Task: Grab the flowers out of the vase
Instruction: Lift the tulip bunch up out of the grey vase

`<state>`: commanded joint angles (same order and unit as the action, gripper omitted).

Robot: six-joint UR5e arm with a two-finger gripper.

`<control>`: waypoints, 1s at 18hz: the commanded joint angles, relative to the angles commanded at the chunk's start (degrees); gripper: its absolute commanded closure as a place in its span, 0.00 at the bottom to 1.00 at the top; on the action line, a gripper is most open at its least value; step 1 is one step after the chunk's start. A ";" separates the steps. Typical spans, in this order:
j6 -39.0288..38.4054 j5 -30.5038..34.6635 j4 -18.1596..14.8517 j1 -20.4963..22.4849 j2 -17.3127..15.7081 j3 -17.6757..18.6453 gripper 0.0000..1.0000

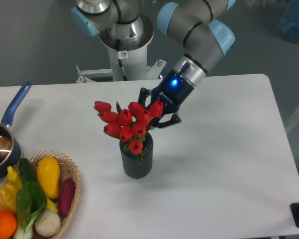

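The gripper [150, 115] has its fingers [170, 121] closed in around the red tulips [127, 124] at the bunch's right side, gripping them. The stems still sit in the ribbed dark vase [136, 159], mid-worktop [229, 149]. Bare white surface spreads right toward the far edge; a produce basket [72, 186] and saucepan [5, 144] crowd the left edge.

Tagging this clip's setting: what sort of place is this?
Probably a robotics lab set up with household props: a pedestal-mounted arm at a bare white table, a basket of toy-like produce, and grey flooring behind.
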<state>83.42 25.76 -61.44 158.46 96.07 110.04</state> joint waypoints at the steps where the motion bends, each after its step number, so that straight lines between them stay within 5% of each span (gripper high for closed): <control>1: -0.88 -0.62 0.00 0.18 -0.09 0.00 0.72; 18: -10.81 -4.75 -0.35 1.41 -1.85 -3.77 0.72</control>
<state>72.61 21.01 -61.79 159.87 94.22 106.27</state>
